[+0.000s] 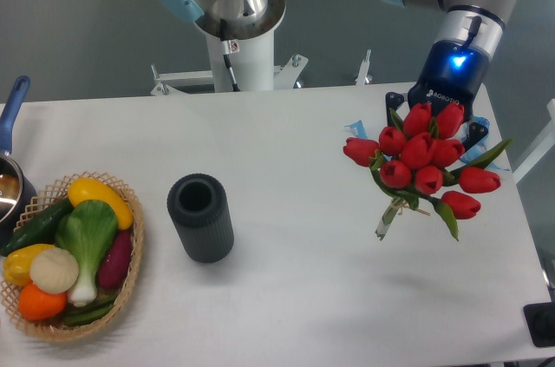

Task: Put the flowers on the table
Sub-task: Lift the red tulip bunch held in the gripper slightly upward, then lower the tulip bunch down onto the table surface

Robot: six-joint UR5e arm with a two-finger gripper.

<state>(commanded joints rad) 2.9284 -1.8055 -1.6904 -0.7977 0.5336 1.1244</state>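
Observation:
The flowers (422, 157), a bunch of red tulips with green leaves and pale bundled stems, hang tilted above the right side of the white table (303, 150). Their stem ends (387, 218) point down and to the left. My gripper (434, 121) reaches in from the upper right, right behind the blossoms, and looks shut on the bunch. The blossoms hide its fingertips. A faint shadow lies on the table below the bunch, so it seems to be off the surface.
A dark ribbed cylindrical vase (201, 218) stands upright left of centre. A wicker basket (69, 324) of colourful vegetables sits at the front left. A pot with a blue handle (12, 124) is at the left edge. The arm's base (234, 29) stands behind the table.

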